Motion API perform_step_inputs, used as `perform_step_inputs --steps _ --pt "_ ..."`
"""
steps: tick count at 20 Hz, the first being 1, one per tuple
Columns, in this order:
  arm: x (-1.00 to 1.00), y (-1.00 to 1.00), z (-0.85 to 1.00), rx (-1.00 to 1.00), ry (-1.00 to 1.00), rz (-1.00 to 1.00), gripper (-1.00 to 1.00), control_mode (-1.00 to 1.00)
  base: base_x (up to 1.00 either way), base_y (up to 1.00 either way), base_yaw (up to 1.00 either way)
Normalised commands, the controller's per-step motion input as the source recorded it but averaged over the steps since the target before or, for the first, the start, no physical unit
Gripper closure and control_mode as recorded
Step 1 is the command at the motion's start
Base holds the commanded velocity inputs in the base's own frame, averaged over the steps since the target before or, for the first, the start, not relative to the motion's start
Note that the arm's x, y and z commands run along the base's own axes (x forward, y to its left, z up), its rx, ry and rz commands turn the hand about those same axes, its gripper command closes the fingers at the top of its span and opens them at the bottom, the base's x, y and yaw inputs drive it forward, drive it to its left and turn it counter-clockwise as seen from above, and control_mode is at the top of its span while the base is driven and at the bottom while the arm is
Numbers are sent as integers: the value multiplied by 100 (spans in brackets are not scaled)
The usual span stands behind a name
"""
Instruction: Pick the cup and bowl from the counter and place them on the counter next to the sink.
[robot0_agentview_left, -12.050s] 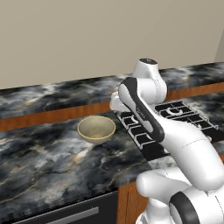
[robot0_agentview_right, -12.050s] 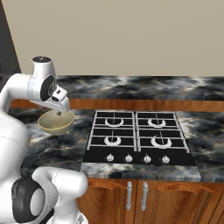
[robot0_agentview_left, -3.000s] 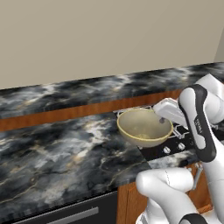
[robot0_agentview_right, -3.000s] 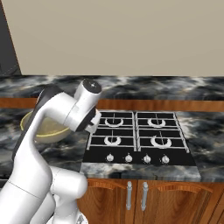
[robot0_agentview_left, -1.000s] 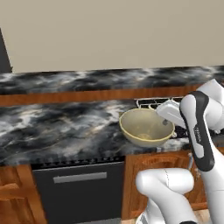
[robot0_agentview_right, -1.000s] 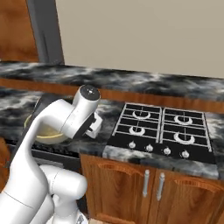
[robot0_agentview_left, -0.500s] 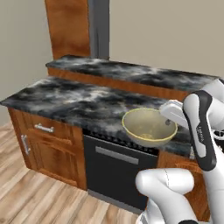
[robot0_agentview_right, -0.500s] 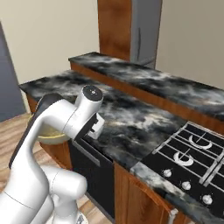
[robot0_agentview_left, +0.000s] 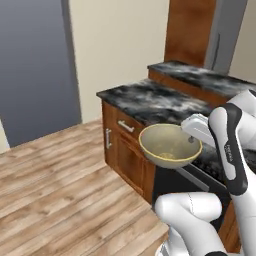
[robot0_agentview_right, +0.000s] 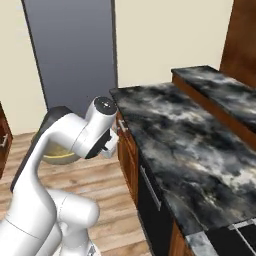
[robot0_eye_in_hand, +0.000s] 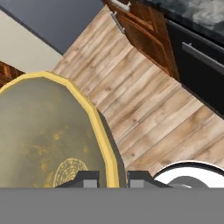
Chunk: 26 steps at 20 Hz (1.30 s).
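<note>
The bowl (robot0_agentview_left: 167, 145) is olive-tan with a paler rim and hangs in the air off the front of the counter (robot0_agentview_left: 150, 100), above the wooden floor. My gripper (robot0_agentview_left: 192, 140) is shut on its right rim. In the hand view the bowl (robot0_eye_in_hand: 43, 131) is at the left, and my gripper (robot0_eye_in_hand: 111, 177) pinches its yellow rim between the two fingertips (robot0_eye_in_hand: 87, 177). From the right base view the bowl (robot0_agentview_right: 57, 156) peeks out under my arm, left of the counter (robot0_agentview_right: 190, 145). The cup and the sink are out of view.
Brown cabinets (robot0_agentview_left: 122, 145) and a black oven front (robot0_agentview_left: 175, 182) stand under the counter. A wide wooden floor (robot0_agentview_left: 60, 185) spreads to the left. A grey panel (robot0_agentview_left: 35, 65) stands by the far wall, with a tall wooden cabinet (robot0_agentview_left: 187, 30) behind the raised counter. A stovetop corner (robot0_agentview_right: 235, 237) shows at the lower right.
The whole scene has swung across both base views, so the base has moved; floor and a grey panel have come into sight. The bowl stays held at the same place by my arm.
</note>
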Motion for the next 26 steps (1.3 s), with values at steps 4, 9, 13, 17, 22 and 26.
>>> perform_step_inputs --steps 4,9,13,17,22,26 --pt "0 0 0 0 0 0 100 100 0 -26 76" --pt "0 0 0 0 0 0 100 100 0 -34 77" --pt "0 0 0 0 0 0 100 100 0 -45 79" --pt "0 0 0 0 0 0 100 100 0 -47 79" --pt "0 0 0 0 0 0 100 100 4 -56 81" --pt "0 0 0 0 0 0 100 100 10 -64 82"
